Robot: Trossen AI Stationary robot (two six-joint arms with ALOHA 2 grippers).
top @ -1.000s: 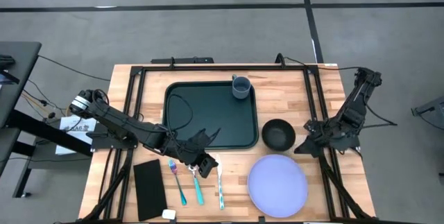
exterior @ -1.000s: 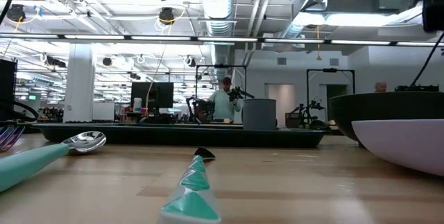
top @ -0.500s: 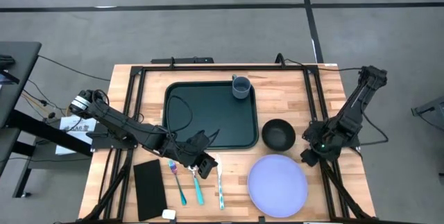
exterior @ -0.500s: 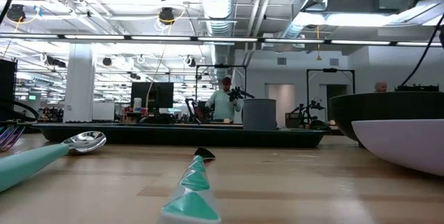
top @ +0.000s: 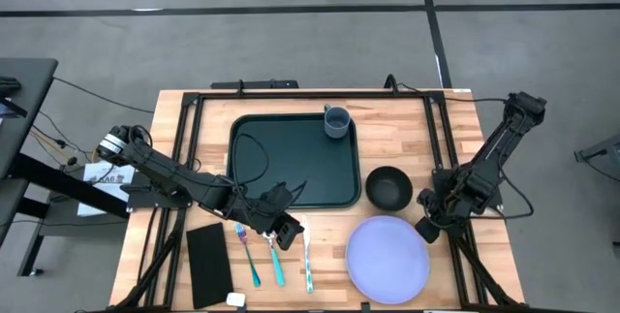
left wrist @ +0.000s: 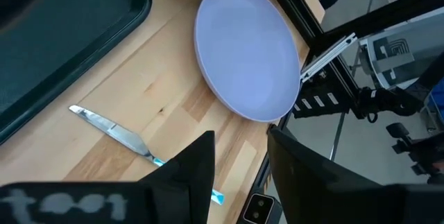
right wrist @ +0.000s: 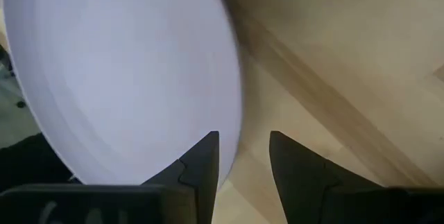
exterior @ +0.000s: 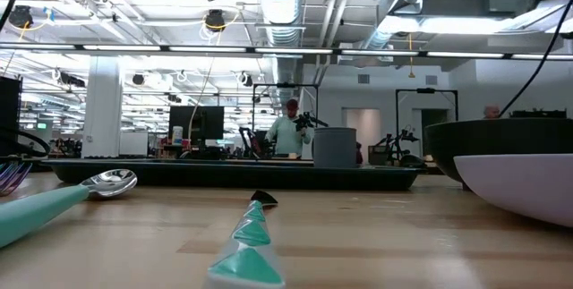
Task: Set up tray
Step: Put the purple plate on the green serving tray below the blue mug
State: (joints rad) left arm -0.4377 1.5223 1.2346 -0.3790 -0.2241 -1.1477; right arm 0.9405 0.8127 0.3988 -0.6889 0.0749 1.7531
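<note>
Both end effectors open: right point(top: 427, 226) at the plate's point(top: 387, 259) edge, left point(top: 284, 233) over cutlery. Tray point(top: 294, 162) mid-surface point(top: 407, 129), holding a cup point(top: 336, 121), beside a bowl point(top: 388, 188).

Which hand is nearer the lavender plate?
The right hand: it is open at the lavender plate's right edge. The left hand, also open, is over the cutlery, farther off on the plate's left.

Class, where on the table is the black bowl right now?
In the high view, the black bowl sits right of the dark green tray, just above the lavender plate.
</note>
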